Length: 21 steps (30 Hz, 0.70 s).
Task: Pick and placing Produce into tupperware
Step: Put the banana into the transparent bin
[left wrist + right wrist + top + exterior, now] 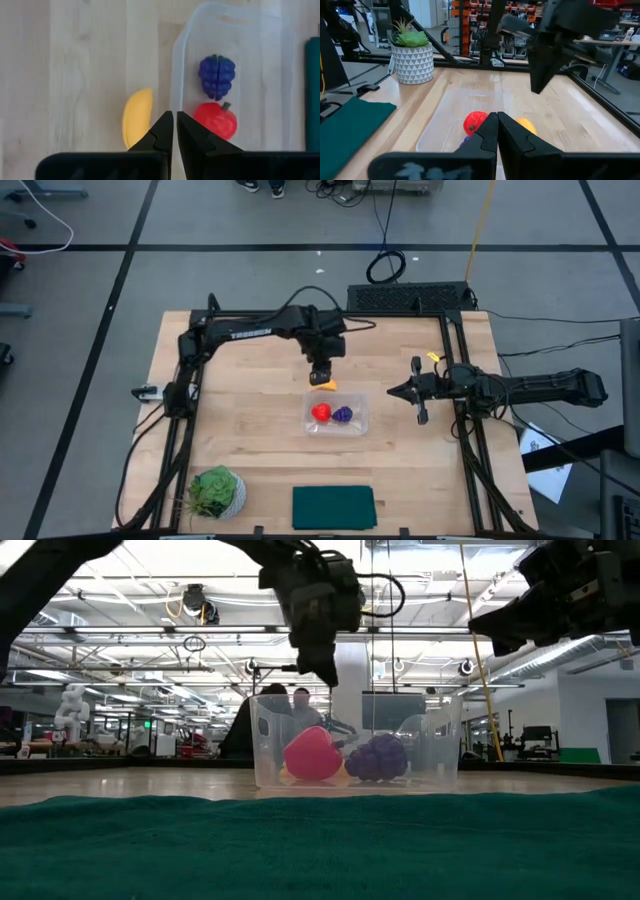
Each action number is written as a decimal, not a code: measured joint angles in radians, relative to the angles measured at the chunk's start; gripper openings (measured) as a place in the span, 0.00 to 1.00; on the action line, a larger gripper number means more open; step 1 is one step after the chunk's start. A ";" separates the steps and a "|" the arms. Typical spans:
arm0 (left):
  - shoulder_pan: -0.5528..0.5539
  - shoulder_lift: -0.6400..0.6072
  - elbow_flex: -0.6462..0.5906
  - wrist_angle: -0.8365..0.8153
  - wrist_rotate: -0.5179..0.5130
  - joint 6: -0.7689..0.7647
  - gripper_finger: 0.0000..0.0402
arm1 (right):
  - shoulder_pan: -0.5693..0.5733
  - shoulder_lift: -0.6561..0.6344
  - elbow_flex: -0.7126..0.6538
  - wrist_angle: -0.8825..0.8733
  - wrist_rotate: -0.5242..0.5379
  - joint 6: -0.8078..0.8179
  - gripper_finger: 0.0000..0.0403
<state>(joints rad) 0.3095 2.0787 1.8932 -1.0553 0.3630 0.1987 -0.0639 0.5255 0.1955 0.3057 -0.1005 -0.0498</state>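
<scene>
Left pincer (321,376), fingers pressed together and holding nothing, hangs over the yellow banana (326,384) lying on the counter (240,420) just outside the clear tupperware (358,426). Inside sit the red fruit (321,413) and purple grapes (343,414). Right pincer (393,392), also pressed together and empty, waits beyond the tupperware's right end. The left arm partly hides the banana from above.

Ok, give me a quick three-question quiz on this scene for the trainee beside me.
1. True or false: the yellow banana lies inside the clear container.
2. Which pieces sit in the container? A) red fruit and purple grapes B) banana and grapes C) all three
3. Fill in: the left gripper hangs above the ____, fingers shut and empty.

Key:
1. False; it lies on the table just outside the container's wall.
2. A; the red fruit and purple grapes are side by side inside.
3. Banana. The right gripper waits shut off to the container's right.
</scene>
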 joint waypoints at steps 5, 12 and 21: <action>0.008 0.146 0.183 -0.143 -0.010 0.004 0.06 | 0.000 0.006 0.000 0.012 0.000 0.003 0.00; 0.002 0.209 0.276 -0.255 -0.074 0.039 0.06 | -0.001 0.015 0.000 0.011 0.000 0.008 0.00; -0.016 0.207 0.255 -0.270 -0.157 0.021 0.06 | -0.001 0.015 0.000 0.011 0.000 0.008 0.00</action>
<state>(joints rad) 0.2938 2.2856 2.1483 -1.3250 0.2059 0.2195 -0.0647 0.5404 0.1951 0.3164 -0.1006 -0.0422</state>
